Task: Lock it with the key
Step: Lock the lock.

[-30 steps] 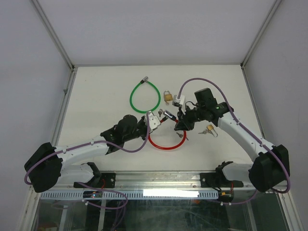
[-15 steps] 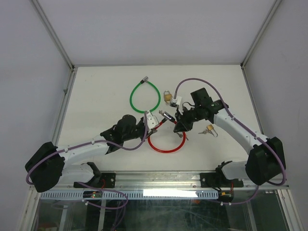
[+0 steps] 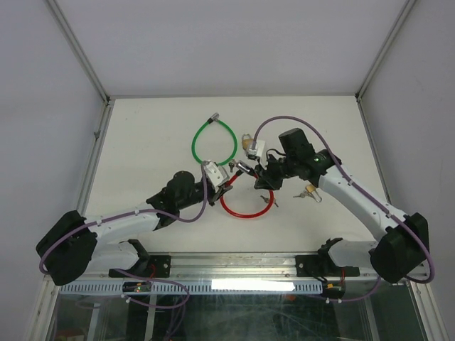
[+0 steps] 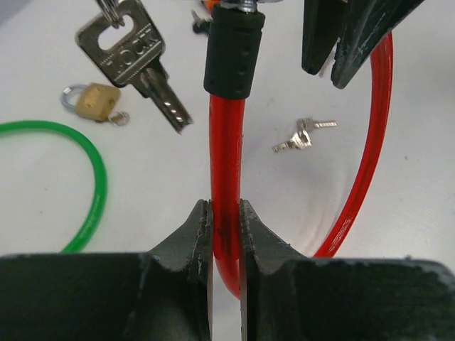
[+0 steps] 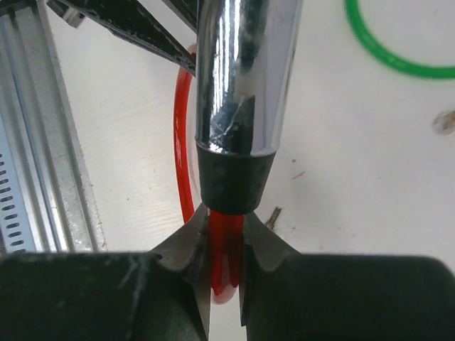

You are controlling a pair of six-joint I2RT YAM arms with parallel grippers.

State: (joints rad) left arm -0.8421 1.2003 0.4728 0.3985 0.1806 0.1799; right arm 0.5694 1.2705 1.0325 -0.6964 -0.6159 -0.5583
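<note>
In the left wrist view the top edge cuts the ring (image 4: 109, 8) of the key (image 4: 135, 60) and the black sleeve (image 4: 234, 50) of the red cable (image 4: 226, 177). In the right wrist view the chrome lock barrel (image 5: 245, 71) is cut at the top; a speck (image 5: 444, 122) at the right edge is too blurred to name.

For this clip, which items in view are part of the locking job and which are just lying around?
Part of the job: red cable lock, clamped by the left gripper and the right gripper; large silver key hanging beside it.

Lying about: green cable loop; brass padlock; small loose keys; second small padlock by the right arm.
</note>
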